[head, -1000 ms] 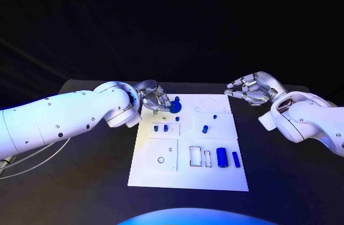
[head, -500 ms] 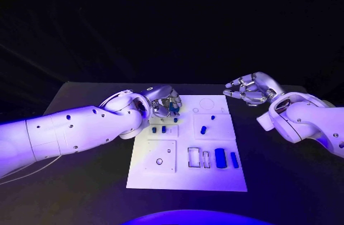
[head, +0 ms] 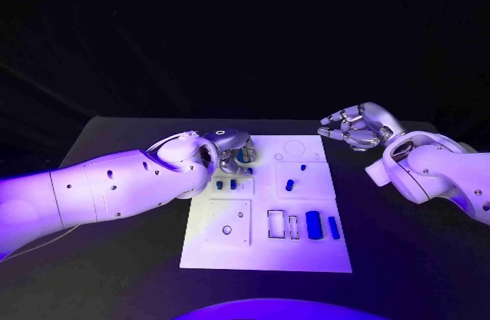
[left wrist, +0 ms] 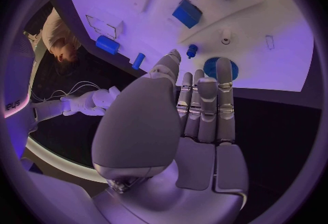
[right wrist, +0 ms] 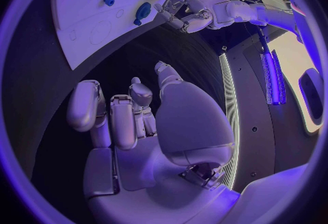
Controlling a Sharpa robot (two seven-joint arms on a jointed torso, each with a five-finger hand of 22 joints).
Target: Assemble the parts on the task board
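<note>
The white task board (head: pixel 265 242) lies mid-table, also seen as board (left wrist: pixel 273 22) and board (right wrist: pixel 78 0). My left hand (head: pixel 233 150) hovers over its far left corner, fingers stretched out and holding nothing; the same hand (left wrist: pixel 199 109) points at a round blue disc (left wrist: pixel 220 68) just past its fingertips, with a small blue peg (left wrist: pixel 192 50) beside. The right wrist view shows that left hand (right wrist: pixel 181 12) next to the disc (right wrist: pixel 144 11). My right hand (head: pixel 352 127) hangs off the board's far right corner, fingers curled in on nothing (right wrist: pixel 130 120).
Other blue parts on the board: two short pegs (head: pixel 226 185), an oblong piece (head: pixel 289 185), a small stud (head: pixel 303 168), a thick cylinder (head: pixel 312 224) and a slim bar (head: pixel 333 226). Cut-out slots (head: pixel 277 223) lie beside them. Black table surrounds the board.
My left arm has rolled and its hand has slid slightly nearer, now partly covering the round blue disc. The right hand has kept its place.
</note>
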